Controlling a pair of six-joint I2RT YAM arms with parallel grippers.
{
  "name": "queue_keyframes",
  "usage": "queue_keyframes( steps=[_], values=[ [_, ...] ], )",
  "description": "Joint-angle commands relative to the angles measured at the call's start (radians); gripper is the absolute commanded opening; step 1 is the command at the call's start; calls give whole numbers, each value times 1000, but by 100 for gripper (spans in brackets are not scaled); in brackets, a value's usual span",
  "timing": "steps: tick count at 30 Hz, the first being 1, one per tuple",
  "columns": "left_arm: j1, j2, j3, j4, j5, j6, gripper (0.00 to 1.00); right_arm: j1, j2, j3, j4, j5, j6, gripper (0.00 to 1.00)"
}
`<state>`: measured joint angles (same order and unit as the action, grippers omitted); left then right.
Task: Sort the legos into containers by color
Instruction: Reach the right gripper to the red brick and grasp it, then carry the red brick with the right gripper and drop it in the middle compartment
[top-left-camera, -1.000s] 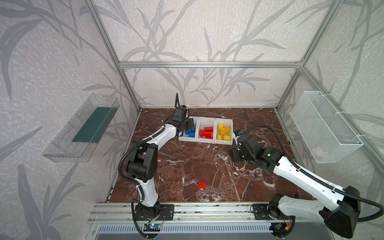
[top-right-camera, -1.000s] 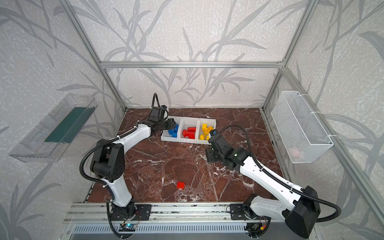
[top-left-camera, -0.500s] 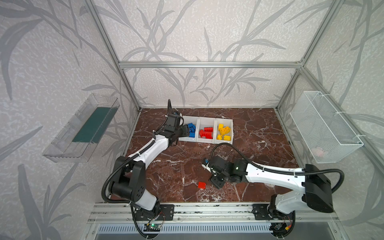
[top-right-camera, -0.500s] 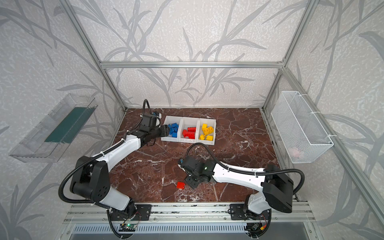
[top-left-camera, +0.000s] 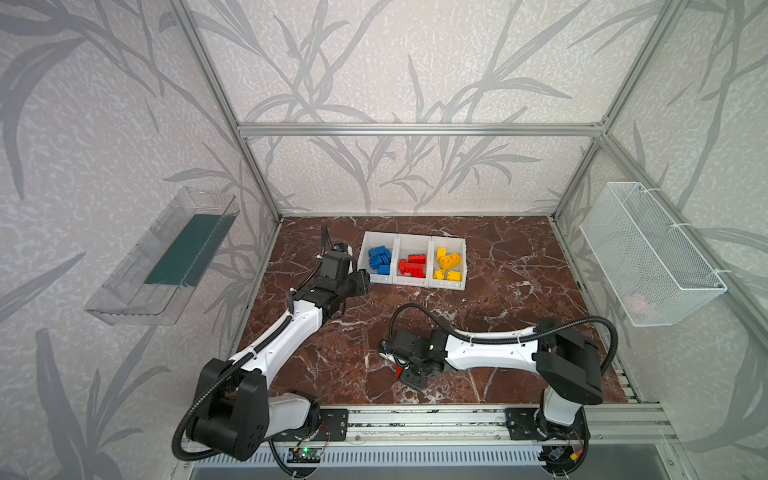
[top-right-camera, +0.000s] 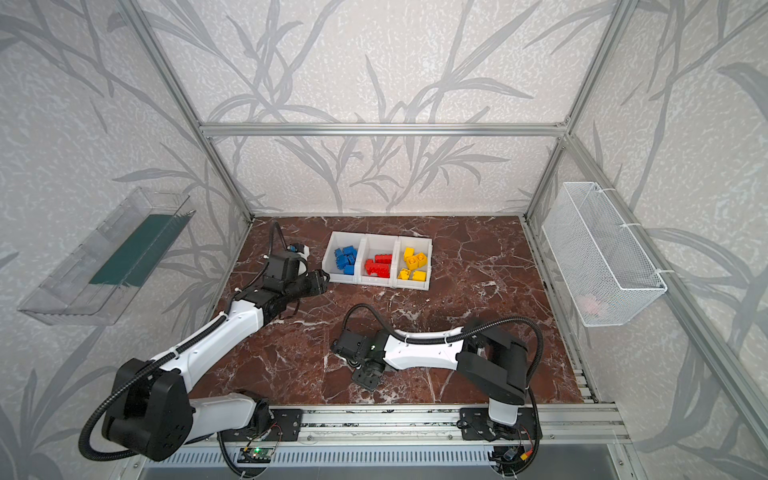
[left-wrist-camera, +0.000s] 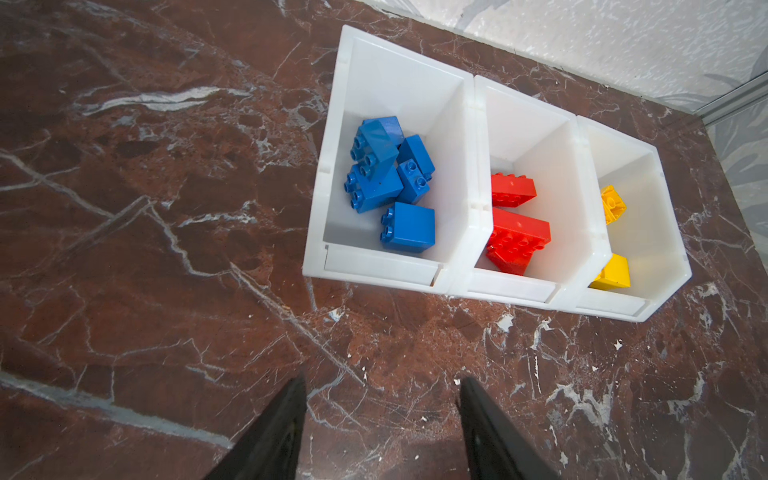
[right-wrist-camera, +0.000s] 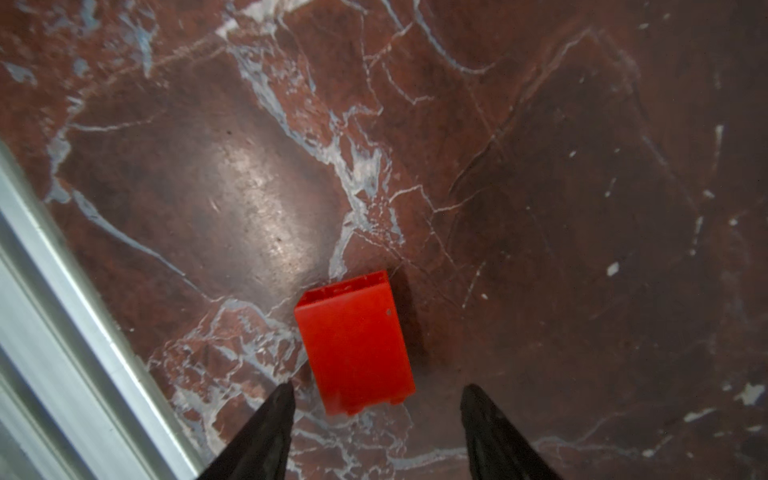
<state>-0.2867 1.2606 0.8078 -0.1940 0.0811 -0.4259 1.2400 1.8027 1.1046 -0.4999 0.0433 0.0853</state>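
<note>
Three white containers (left-wrist-camera: 469, 145) stand joined in a row just ahead of the left claw (left-wrist-camera: 380, 386), which hangs spread and empty over bare worktop (top-left-camera: 519, 257). The container nearest that claw's left fingertip holds six blue bricks (left-wrist-camera: 390, 183). The middle one holds at least two red bricks (left-wrist-camera: 517, 232), overlapping so the count is unsure. The farthest one holds at least four yellow bricks (top-left-camera: 448, 262).

One loose red brick (right-wrist-camera: 355, 340) lies on the worktop directly ahead of the right claw (right-wrist-camera: 376, 395). Its near end reaches between the spread fingertips, and neither visibly touches it.

The worktop is red-brown marble pattern with white veins. An aluminium frame (top-left-camera: 415, 129) carries walls papered in grey leaf print. One clear tray (top-left-camera: 166, 266) hangs on the wall beyond the left claw, and one white wire basket (top-left-camera: 648, 257) hangs beyond the right.
</note>
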Motion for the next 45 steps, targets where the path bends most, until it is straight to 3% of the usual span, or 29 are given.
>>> queue_keyframes(
  steps=[1,8,13,19,27,45],
  values=[
    [4,-44,-30,1,-9,-35,61,7,23,39,19,4,-22,63],
    [4,-89,-67,0,-11,-53,62,7,101,98,-13,30,-2,51],
    [4,-108,-87,-3,-15,-56,61,6,108,102,-1,27,8,38],
    [4,-133,-105,-4,-23,-61,61,4,79,100,-4,34,13,30],
    [4,-173,-120,-30,-24,-56,62,-47,54,113,-3,11,42,28],
    [3,-257,-214,6,0,-66,61,-260,58,442,-118,64,-3,27]
  ],
)
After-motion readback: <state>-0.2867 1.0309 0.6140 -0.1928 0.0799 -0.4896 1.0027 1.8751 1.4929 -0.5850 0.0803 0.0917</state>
